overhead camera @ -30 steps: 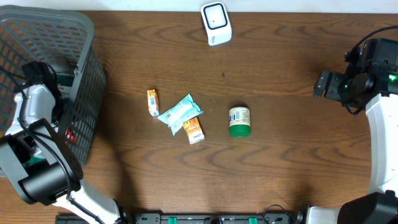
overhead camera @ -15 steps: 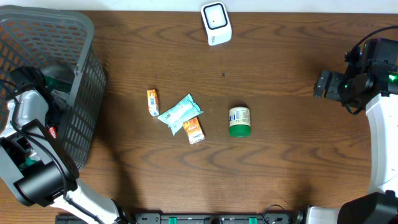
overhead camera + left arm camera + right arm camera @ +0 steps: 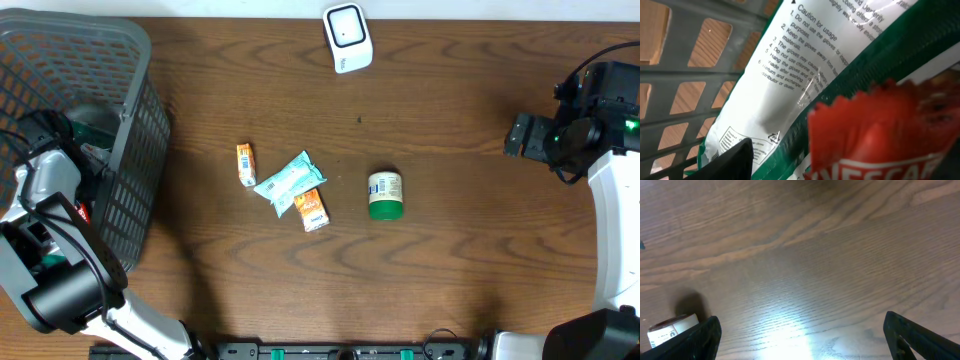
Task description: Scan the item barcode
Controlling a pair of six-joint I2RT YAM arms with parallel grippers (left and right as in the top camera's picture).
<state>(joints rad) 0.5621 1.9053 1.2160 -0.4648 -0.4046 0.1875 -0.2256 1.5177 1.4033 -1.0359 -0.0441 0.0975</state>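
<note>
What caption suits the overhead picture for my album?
Left arm reaches into the grey basket; snack packets, a green-lidded jar and a scanner lie on the table.

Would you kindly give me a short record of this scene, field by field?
basket: grey mesh basket at the left end of the table
left gripper: down inside the basket, close over a white-and-green packet and a red packet; grip not discernible
right gripper: open, holding nothing, over the right side
scanner: white scanner at the far edge, centre
loose items: small orange pack, teal wrapper overlapping an orange pack, green-lidded jar
</note>
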